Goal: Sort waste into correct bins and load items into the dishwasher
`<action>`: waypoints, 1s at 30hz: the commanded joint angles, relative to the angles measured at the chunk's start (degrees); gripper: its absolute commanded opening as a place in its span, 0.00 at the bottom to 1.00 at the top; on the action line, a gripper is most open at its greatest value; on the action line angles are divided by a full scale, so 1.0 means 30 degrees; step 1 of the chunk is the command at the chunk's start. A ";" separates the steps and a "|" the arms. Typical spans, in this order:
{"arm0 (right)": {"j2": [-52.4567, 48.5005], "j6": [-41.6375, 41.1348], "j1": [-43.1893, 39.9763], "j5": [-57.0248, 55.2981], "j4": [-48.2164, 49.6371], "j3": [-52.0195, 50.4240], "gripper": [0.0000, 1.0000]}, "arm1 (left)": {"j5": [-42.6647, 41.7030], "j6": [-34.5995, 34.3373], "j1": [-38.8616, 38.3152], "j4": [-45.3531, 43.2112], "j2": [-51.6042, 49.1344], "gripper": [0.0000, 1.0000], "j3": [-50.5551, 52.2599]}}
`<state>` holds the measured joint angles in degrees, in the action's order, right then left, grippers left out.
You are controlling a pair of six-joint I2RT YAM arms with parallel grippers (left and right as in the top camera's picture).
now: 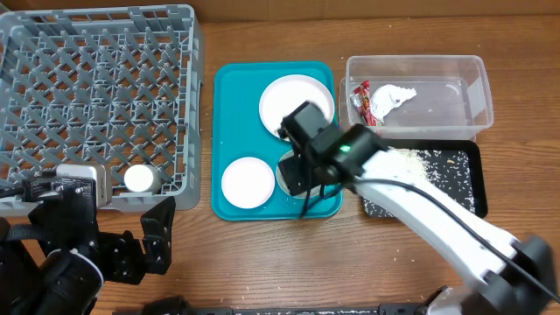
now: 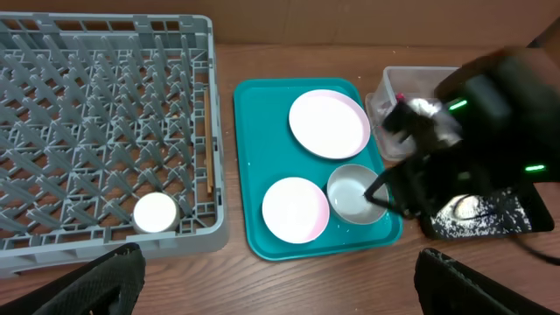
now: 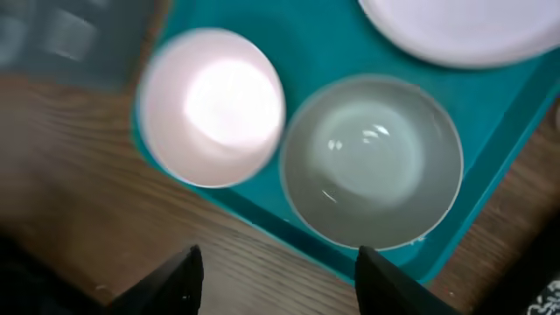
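My right gripper (image 1: 300, 179) is open and empty, hovering over the pale grey-white bowl (image 3: 372, 159) on the teal tray (image 1: 229, 105). The pinkish bowl (image 1: 248, 182) and the round plate (image 1: 297, 101) also lie on the tray. The white cup (image 1: 140, 179) stands in the grey dish rack (image 1: 96, 52). The wrapper (image 1: 363, 103) and the napkin (image 1: 395, 98) lie in the clear tub (image 1: 477, 74). Rice grains (image 1: 420, 162) lie in the black tray (image 1: 477, 166). My left gripper (image 1: 105, 232) is open and empty in front of the rack.
The right arm (image 1: 437, 219) crosses the black tray's front from the lower right. In the left wrist view it (image 2: 455, 131) hides most of the tub. Bare wood table (image 2: 280, 271) runs along the front.
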<state>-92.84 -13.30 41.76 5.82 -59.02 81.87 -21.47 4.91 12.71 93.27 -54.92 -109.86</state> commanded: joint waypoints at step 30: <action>1.2859 0.0080 0.0007 -0.3548 -0.1246 0.0860 1.00 | -0.0335 0.0372 -0.0102 -0.1042 -0.0066 1.00 0.0073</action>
<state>-54.11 -14.28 41.76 2.68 -61.93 83.70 -21.50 4.91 12.71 90.30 -54.92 -109.86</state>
